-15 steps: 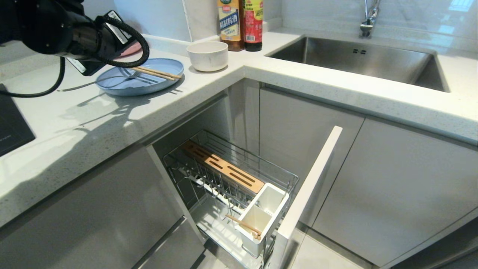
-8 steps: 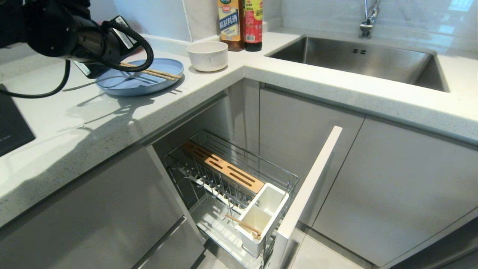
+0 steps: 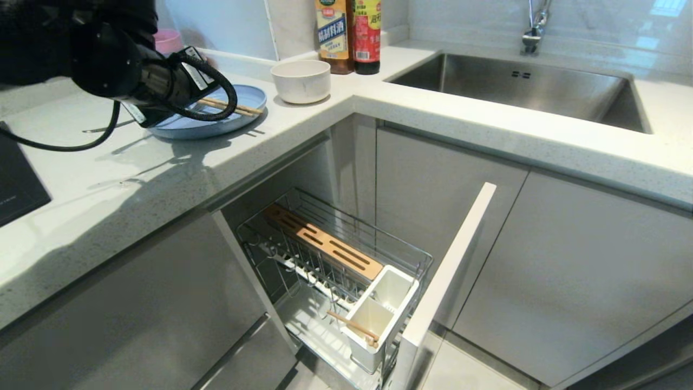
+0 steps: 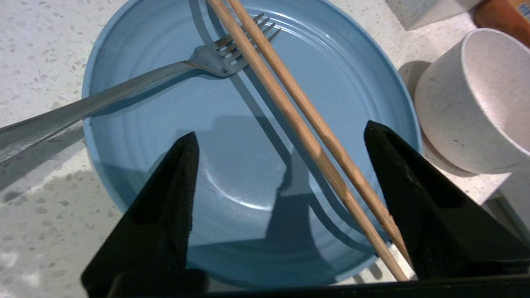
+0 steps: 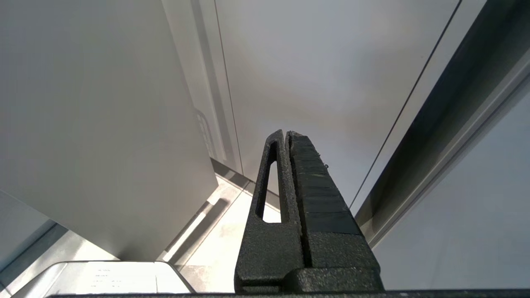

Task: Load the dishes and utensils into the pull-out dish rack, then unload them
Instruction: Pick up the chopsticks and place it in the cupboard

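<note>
Looking across the pale speckled surface point(image 3: 162, 179) first, we see most of the load waiting on it, beside the steel sink point(image 3: 520, 89). Below, the pull-out dish rack point(image 3: 335, 271) stands drawn open, and one pair of chopsticks point(image 3: 353, 326) leans in its white square cup point(image 3: 379, 319); its prongs hold no dish. So we judge the loading barely begun and the unloading not started.

On the surface sits the light-blue plate point(image 4: 244, 136), with the off-white bowl point(image 4: 476, 99) just beside it. Across the plate lie a second pair of chopsticks point(image 4: 298, 120) and a fork point(image 4: 124, 95), its tines under the sticks and its handle reaching out past the rim.

Our left hand point(image 4: 281, 140) hovers over the plate with its fingers spread wide, empty, straddling the chopsticks. Our right hand point(image 5: 286, 136) is parked low by the cabinet fronts, fingers pressed together on nothing.
</note>
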### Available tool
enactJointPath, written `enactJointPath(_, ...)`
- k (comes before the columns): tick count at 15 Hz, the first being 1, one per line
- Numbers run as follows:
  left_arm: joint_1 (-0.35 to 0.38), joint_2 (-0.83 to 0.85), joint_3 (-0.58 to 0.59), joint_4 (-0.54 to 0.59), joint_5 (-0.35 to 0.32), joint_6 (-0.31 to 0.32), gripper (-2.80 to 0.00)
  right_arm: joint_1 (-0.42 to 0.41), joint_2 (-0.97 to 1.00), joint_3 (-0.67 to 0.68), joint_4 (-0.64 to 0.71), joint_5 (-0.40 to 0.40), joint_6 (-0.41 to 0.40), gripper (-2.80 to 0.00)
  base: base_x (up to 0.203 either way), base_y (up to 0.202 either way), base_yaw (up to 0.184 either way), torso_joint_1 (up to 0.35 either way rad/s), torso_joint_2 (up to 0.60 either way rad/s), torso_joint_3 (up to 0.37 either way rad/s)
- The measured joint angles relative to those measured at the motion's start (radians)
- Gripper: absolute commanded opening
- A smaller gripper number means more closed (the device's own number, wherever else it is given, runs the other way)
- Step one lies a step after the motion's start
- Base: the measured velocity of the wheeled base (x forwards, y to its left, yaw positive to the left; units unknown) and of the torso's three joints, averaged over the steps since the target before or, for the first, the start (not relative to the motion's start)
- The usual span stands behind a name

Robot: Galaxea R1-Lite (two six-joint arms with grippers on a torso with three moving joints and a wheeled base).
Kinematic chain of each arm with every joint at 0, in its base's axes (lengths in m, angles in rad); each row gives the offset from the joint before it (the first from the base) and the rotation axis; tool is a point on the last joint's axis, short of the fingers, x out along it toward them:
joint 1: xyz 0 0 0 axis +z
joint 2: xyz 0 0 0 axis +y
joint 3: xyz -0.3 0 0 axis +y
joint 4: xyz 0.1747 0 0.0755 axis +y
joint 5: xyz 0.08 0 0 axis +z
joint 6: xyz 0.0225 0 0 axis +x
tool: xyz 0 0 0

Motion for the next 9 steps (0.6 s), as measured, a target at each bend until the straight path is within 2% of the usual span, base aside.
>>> enactJointPath(9,0.006,0.051,-0.002,-0.007,0.023,0.014,0.00,0.000,0.000,0.000,0.000,0.000,0.000,-2.80,0.000,0.000,0.000,0.000,0.00,0.000)
